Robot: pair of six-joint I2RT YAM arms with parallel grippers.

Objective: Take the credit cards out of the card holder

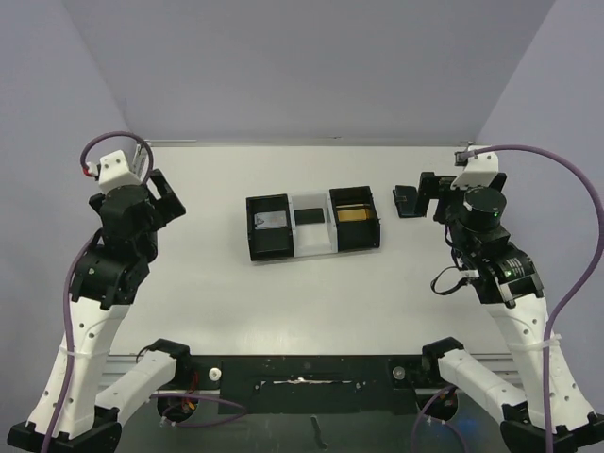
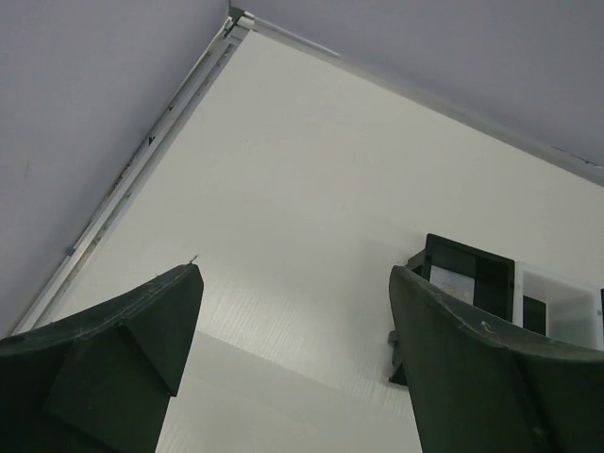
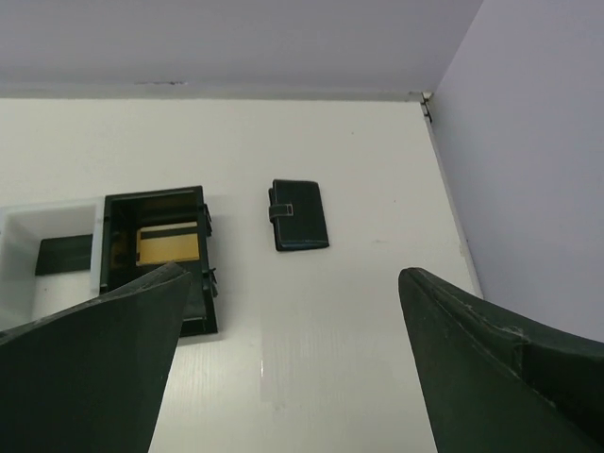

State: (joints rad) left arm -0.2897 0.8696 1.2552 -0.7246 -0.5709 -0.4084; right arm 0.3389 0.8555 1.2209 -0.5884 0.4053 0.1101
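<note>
1. Writing: the pale grey-blue card (image 1: 271,220) carries a dark mark, too small for me to read. I can make out no lettering on the gold-tan card (image 3: 168,243) or on the card holder (image 3: 300,215)
2. Card holder: folded shut and lying flat on the white table (image 1: 283,302). It is black with a pale stitched line round its edge, and its little closing tab sits on the side facing the boxes
3. Holder's heading: the long axis runs from the near edge of the table to the far edge, tilted slightly in my right wrist view
4. Holder's place: right of the right black box (image 1: 357,238), apart from it, and just ahead of my right gripper (image 3: 294,272) without touching it
5. Cards: the gold-tan one lies flat in the right black box and the pale one in the left black box (image 1: 269,253), both with their long axis running left to right
6. Between the boxes sits a white tray (image 1: 311,243) holding a small black rectangle (image 1: 309,215) (plain, no tab)
7. My right gripper's fingers are spread wide with nothing between them
8. My left gripper (image 2: 294,272) hangs over bare table well left of the boxes, fingers apart, holding nothing
</note>
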